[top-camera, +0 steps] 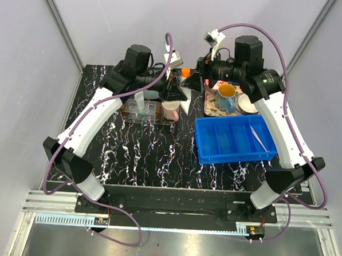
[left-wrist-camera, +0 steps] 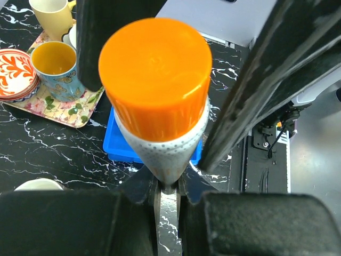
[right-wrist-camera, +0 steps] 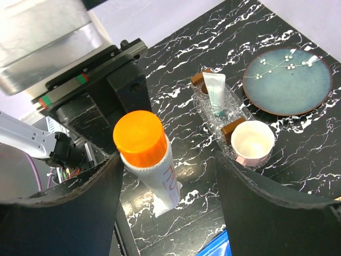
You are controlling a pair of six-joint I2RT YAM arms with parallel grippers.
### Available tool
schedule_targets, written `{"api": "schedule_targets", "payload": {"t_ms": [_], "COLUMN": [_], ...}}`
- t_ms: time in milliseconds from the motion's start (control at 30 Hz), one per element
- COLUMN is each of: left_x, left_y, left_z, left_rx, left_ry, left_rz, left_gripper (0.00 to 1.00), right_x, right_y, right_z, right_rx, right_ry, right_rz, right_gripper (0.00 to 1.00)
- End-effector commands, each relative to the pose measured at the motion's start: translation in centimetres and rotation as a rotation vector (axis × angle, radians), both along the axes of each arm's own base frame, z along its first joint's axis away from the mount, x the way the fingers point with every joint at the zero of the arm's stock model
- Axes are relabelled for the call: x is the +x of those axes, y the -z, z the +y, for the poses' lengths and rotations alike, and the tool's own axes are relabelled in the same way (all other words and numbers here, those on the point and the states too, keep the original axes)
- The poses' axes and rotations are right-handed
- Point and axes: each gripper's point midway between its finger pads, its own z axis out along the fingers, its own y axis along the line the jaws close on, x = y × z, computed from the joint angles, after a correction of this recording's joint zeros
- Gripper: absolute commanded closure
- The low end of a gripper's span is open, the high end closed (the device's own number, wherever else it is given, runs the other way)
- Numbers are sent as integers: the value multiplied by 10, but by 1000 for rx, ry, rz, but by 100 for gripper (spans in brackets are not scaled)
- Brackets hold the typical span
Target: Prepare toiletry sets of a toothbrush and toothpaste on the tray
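Note:
A white toothpaste tube with an orange cap [left-wrist-camera: 154,69] stands cap-up, and my left gripper [left-wrist-camera: 169,184] is shut on its flat tail. My right gripper [right-wrist-camera: 168,160] is open around the same tube [right-wrist-camera: 144,144], with its fingers [right-wrist-camera: 69,213] apart from the tube on either side. From above, the orange cap [top-camera: 186,72] sits between the two grippers at the back middle. The clear tray [right-wrist-camera: 234,109] holds a teal-marked toothpaste tube [right-wrist-camera: 215,93] and a pink mug [right-wrist-camera: 252,141]. A pale-pink toothbrush [top-camera: 257,138] lies in the blue bin [top-camera: 216,147].
A patterned tray [left-wrist-camera: 69,114] at the back right carries a blue butterfly mug [left-wrist-camera: 56,69], a yellow mug [left-wrist-camera: 50,16] and an orange-patterned dish [left-wrist-camera: 16,72]. A blue-green plate [right-wrist-camera: 287,80] lies beside the clear tray. Walls close in on the table's sides.

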Motion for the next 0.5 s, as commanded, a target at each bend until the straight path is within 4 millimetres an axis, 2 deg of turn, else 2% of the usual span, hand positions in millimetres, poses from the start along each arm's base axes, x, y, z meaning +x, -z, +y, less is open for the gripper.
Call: {"api": "schedule_targets", "payload": {"t_ms": [0, 33, 133, 167, 200, 267, 300, 333, 400, 433, 467], "left_x": [4, 4, 6, 5, 7, 7, 7, 6, 5, 4, 3], "left_y": [-19, -19, -14, -14, -13, -12, -13, -14, -16, -15, -20], "left_z": [-2, -2, -2, -2, -2, -2, -1, 0, 0, 0, 3], "left_rx": [-13, -10, 4, 6, 9, 13, 14, 13, 7, 5, -8], "left_ry": [-8, -7, -11, -12, -15, -14, -14, -13, -11, -11, -21], "left_rz": [-90, -91, -93, -95, -99, -104, -118, -123, -135, -130, -141], "left_gripper": [100, 100, 100, 100, 100, 93, 87, 71, 52, 34, 29], "right_x": [4, 4, 2, 0, 1, 2, 2, 1, 5, 6, 8], "right_y": [-5, -5, -4, -6, -4, -7, -8, -10, -16, -19, -26], "right_z": [7, 8, 11, 12, 12, 10, 8, 7, 2, -1, -4], "right_rx": [-8, -7, -4, -1, -3, -7, -11, -13, -21, -20, -17], "right_ry": [-6, -9, -28, -36, -35, -20, -13, -5, 35, 48, 74], "right_rz": [-38, -41, -36, -41, -40, -51, -62, -70, -95, -106, -125], "right_gripper": [28, 30, 49, 67, 74, 87, 95, 100, 100, 100, 100]}}
